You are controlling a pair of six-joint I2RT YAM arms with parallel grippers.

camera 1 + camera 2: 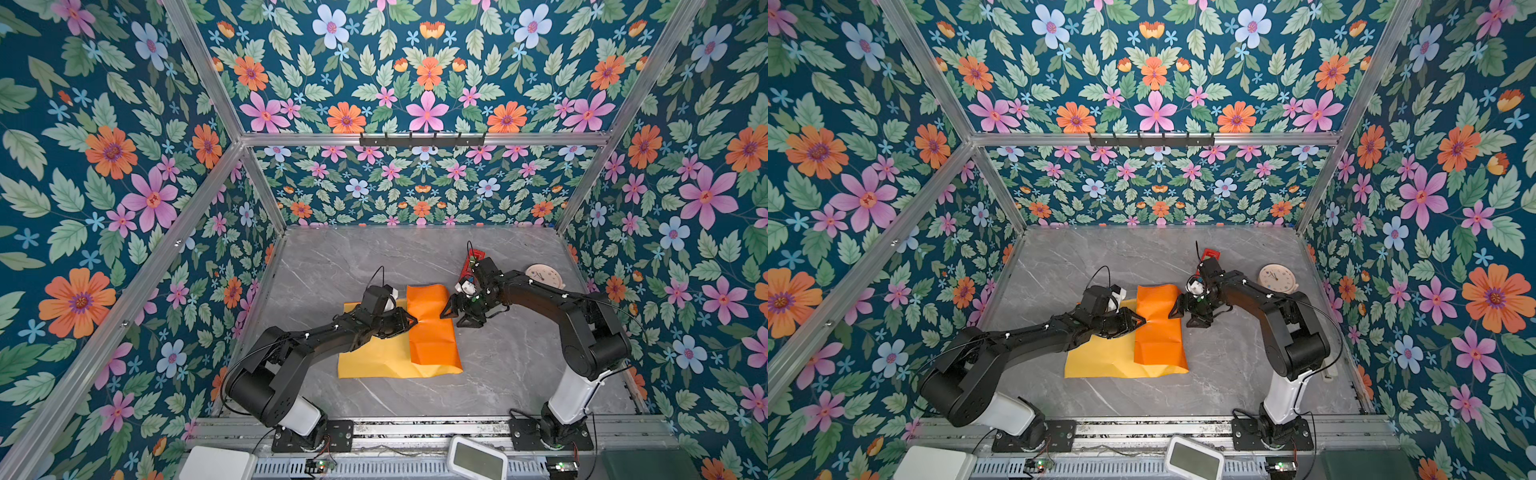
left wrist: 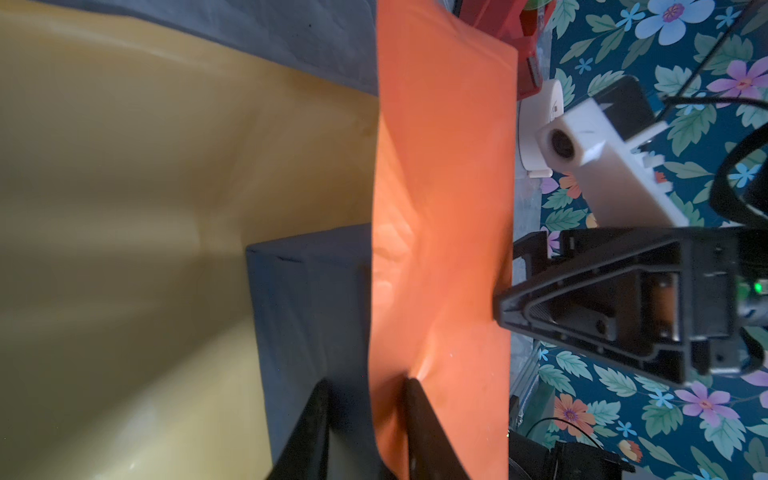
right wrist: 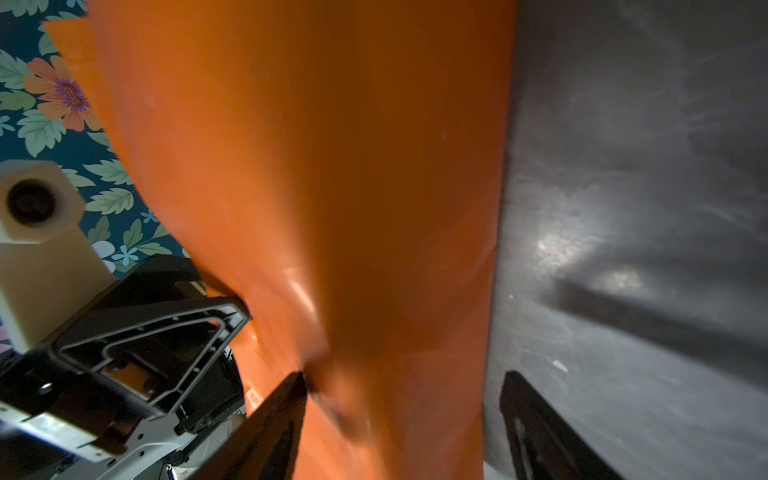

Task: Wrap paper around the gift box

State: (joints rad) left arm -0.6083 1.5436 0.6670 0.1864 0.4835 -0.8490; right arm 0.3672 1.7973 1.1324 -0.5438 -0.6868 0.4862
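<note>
The paper lies mid-table, yellow face up, with an orange flap folded over the gift box. The gift box shows only in the left wrist view, dark blue beside the flap's edge. My left gripper has its jaws a narrow way apart, one fingertip denting the orange flap and the other against the bare box. My right gripper is open wide across the flap's right edge, one finger on the orange and the other over the table.
A red tape dispenser stands behind the right wrist. A round pale clock-like disc lies at the right. The grey marble table is walled by floral panels. A white device sits on the front rail.
</note>
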